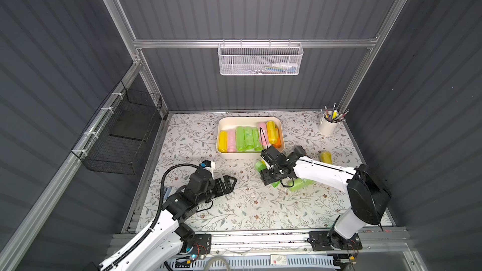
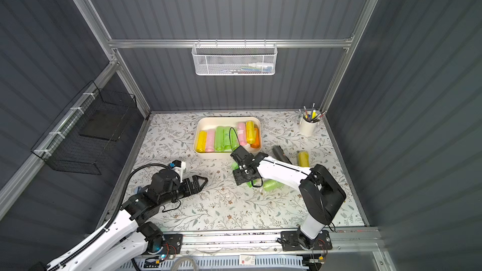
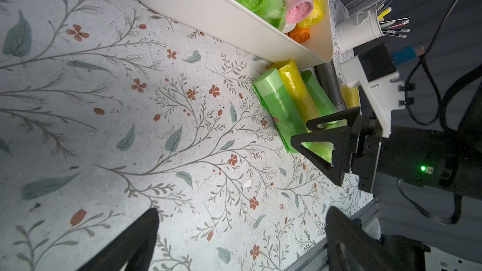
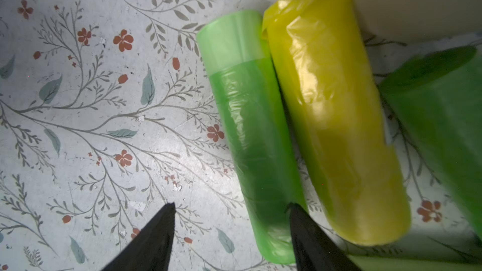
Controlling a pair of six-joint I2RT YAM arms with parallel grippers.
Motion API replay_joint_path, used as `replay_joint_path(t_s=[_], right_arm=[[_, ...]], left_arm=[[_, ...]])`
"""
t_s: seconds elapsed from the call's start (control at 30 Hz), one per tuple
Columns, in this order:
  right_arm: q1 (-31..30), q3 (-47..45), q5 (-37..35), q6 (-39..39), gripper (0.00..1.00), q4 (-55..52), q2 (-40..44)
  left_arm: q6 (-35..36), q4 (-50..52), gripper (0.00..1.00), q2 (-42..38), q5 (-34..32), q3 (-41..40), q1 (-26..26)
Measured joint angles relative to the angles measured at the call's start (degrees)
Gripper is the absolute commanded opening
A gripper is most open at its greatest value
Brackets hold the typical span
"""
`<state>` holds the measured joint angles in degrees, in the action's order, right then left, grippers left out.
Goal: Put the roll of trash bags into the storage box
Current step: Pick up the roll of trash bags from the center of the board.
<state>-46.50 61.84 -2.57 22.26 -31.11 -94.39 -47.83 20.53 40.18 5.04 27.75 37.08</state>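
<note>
Right jaws parted, straddling green roll (image 4: 250, 131) on counter (image 4: 104, 126), not clamped. One finger (image 4: 307, 235) sits between it and yellow roll (image 4: 333, 116), the other is clear of it. Both rolls lie just outside box (image 1: 236, 155). Left jaws wide apart, empty, above counter.

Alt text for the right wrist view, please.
The right gripper, jaws apart, straddles a green roll lying against a yellow roll on the floral tabletop; a second green roll and the cream storage box edge the frame.
</note>
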Motion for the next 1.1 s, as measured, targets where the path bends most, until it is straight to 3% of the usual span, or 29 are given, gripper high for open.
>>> replay_joint_path(t_s=[0.43, 1.1], right_arm=[[-0.44, 4.02, -2.54, -1.03, 0.68, -2.69, -3.89], [-0.44, 7.74, -6.97, -2.45, 0.62, -5.84, -8.33]], left_arm=[[-0.98, 0.24, 1.00, -3.58, 1.73, -0.02, 0.00], [-1.64, 0.04, 1.00, -2.45, 2.56, -1.29, 0.00]])
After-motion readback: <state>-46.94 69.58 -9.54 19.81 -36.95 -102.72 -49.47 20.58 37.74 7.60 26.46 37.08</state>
